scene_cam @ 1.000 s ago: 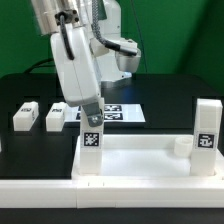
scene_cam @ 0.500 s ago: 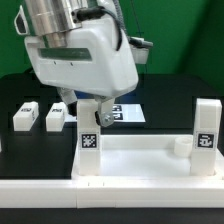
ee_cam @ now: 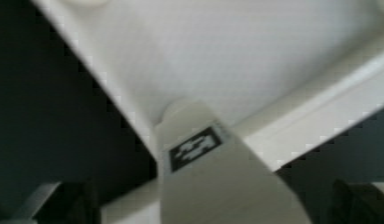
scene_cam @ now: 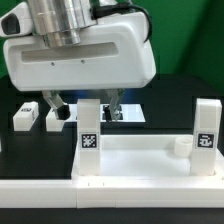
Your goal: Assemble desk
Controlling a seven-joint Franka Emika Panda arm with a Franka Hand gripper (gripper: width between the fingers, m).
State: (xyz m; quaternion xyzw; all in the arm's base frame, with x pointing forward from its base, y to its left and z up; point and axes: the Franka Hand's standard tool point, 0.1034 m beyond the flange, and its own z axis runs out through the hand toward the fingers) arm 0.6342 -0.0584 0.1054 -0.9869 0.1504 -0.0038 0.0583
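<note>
Two legs (scene_cam: pixel 90 155) (scene_cam: pixel 206 128) upright in desk top (scene_cam: pixel 140 184)

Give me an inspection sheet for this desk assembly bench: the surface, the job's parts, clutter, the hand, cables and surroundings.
Surface: black table, dark and matte.
Job's things: desk top lies at the front. The left upright leg and right upright leg stand on it, tags facing the exterior view. The first loose leg and second loose leg lie on the table at the exterior view's left.
Clutter: marker board lies flat behind the desk top; nothing else seen.
Grippers: hand is open, with a finger on each side of the left upright leg and gaps showing.
Cables: black cable loops over the top of the hand.
Surroundings: green wall behind the table.
</note>
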